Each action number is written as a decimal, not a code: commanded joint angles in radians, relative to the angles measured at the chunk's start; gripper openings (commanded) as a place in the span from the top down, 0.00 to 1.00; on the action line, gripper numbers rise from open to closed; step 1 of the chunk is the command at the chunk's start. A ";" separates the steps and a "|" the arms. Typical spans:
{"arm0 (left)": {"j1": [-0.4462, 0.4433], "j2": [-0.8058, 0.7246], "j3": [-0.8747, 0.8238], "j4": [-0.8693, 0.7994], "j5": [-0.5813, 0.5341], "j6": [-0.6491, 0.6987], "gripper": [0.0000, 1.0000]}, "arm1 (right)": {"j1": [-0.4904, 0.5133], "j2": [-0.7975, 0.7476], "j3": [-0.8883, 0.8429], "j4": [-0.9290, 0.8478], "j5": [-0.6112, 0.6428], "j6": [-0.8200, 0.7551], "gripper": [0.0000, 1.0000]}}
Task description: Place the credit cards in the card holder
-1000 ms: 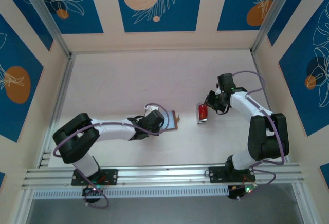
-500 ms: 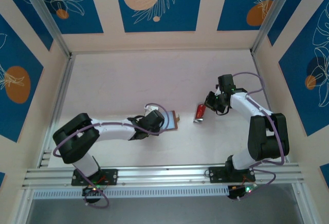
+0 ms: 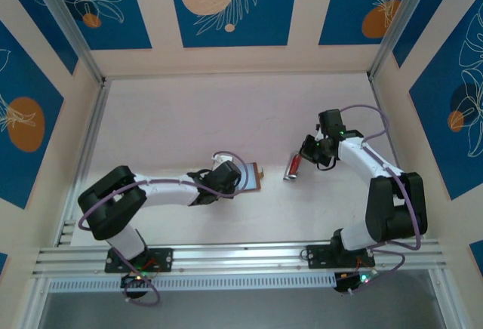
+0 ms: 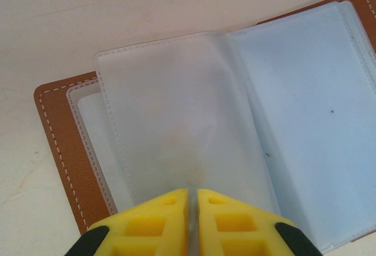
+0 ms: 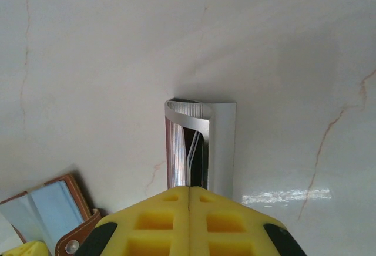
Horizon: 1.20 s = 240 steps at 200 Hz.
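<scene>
1. The left gripper (image 4: 192, 194) is seen with its fingers pressed together on a clear sleeve (image 4: 176, 115) of the card holder (image 4: 54, 144), which lies open just beyond the fingertips.
2. The right gripper (image 5: 188, 191) is closed at a red and silver card case, which lies past its fingertips and has a curved shell. Whether a card is pinched cannot be told.
3. The step in hand is judged to be getting a card out of the case. The card's free end should then be lined up with a sleeve mouth and slid in flat, with the sleeve held steady by the left fingers.
4. The holder's snap button (image 5: 72, 245) is shown in the right wrist view, down and left of the fingers. The stitching and sleeve layers are shown in the left wrist view. The gap between case and holder is best read from the top view.
</scene>
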State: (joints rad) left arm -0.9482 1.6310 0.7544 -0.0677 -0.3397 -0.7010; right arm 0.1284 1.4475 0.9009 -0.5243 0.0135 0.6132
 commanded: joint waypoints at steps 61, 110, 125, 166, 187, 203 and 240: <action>0.021 0.057 -0.038 -0.079 0.041 -0.017 0.89 | 0.022 -0.037 0.012 -0.074 0.052 -0.011 0.92; 0.023 0.061 -0.038 -0.078 0.043 -0.018 0.90 | 0.027 -0.072 0.013 -0.094 0.055 -0.012 0.91; 0.023 0.062 -0.038 -0.077 0.044 -0.017 0.90 | 0.028 -0.076 0.014 -0.098 0.061 -0.012 0.91; 0.023 0.063 -0.038 -0.078 0.044 -0.017 0.90 | 0.028 -0.084 0.015 -0.117 0.077 -0.006 0.91; 0.024 0.064 -0.036 -0.078 0.045 -0.017 0.90 | 0.028 -0.101 0.012 -0.117 0.078 -0.007 0.90; 0.025 0.067 -0.035 -0.079 0.046 -0.017 0.90 | 0.028 -0.107 0.012 -0.120 0.080 -0.008 0.90; 0.025 0.067 -0.035 -0.080 0.047 -0.018 0.91 | 0.025 -0.113 0.005 -0.115 0.081 -0.009 0.98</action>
State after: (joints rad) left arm -0.9424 1.6402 0.7544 -0.0410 -0.3325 -0.7017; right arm 0.1505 1.3582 0.9012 -0.6189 0.0826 0.6083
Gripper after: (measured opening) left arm 0.093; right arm 0.053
